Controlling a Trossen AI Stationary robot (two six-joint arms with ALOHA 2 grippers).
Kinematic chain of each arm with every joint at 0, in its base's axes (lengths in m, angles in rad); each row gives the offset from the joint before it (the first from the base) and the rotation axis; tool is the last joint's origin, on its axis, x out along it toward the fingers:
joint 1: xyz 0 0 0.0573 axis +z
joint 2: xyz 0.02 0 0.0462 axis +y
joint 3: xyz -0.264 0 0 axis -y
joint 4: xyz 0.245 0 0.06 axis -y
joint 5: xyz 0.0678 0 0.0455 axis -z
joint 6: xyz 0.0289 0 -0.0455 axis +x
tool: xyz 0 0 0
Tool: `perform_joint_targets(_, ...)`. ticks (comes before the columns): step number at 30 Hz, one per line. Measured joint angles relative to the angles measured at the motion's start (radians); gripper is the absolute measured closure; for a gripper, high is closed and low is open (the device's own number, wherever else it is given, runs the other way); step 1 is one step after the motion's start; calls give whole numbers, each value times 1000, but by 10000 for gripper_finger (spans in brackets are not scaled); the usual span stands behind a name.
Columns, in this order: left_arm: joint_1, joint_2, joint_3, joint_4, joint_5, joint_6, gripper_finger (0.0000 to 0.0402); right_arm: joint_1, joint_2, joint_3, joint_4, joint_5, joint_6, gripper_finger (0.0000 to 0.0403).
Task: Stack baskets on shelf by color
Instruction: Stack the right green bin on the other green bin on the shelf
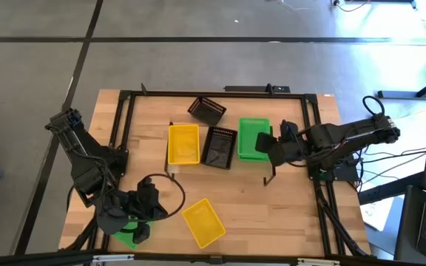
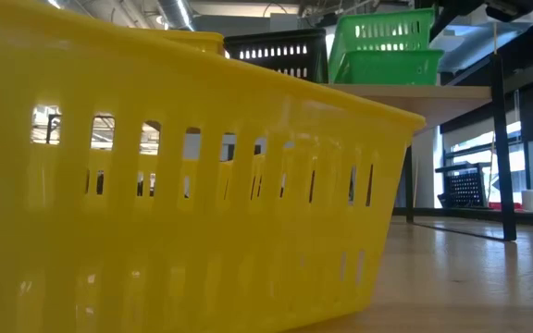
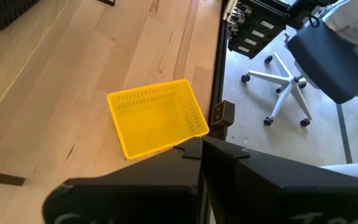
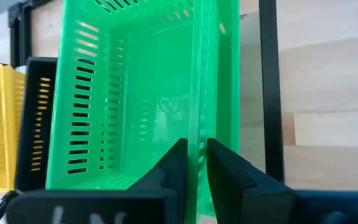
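Note:
On the shelf [image 1: 266, 164] stand a yellow basket [image 1: 183, 144], a black basket [image 1: 220, 146] and a green basket [image 1: 251, 137], side by side. My right gripper [image 4: 196, 158] is over the shelf's right end, shut on the green basket [image 4: 135, 93]. In the low view this upper green basket [image 2: 382, 32] is above a second green one [image 2: 391, 67]. My left gripper [image 3: 201, 148] is shut and holds nothing, near the table's near-left corner. Close by are a loose yellow basket [image 1: 203, 222] and another green basket [image 1: 128, 235] on the table. My right gripper pinches the green basket's right-hand long wall [image 4: 199, 134], one finger inside the basket and one outside. It comes from above, pointing down. The basket is tilted, not yet nested in the green basket under it on the shelf.
A second black basket [image 1: 207, 111] lies tilted on the table behind the shelf. The loose yellow basket [image 2: 155, 185] fills the low view's foreground. Black rails frame the tabletop [image 1: 124, 133]. An office chair [image 3: 316, 68] stands on the floor beyond the table's edge.

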Motion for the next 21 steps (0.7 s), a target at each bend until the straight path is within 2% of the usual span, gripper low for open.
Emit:
perform_joint_targets(5,0,0,0,0,0,0,401,33,0,0,3,80,0,350)
perform_joint_targets(10,0,0,0,0,0,0,401,44,0,0,4,41,1,350)
perform_joint_targets(21,0,0,0,0,0,3,401,43,0,0,-7,72,-46,350)
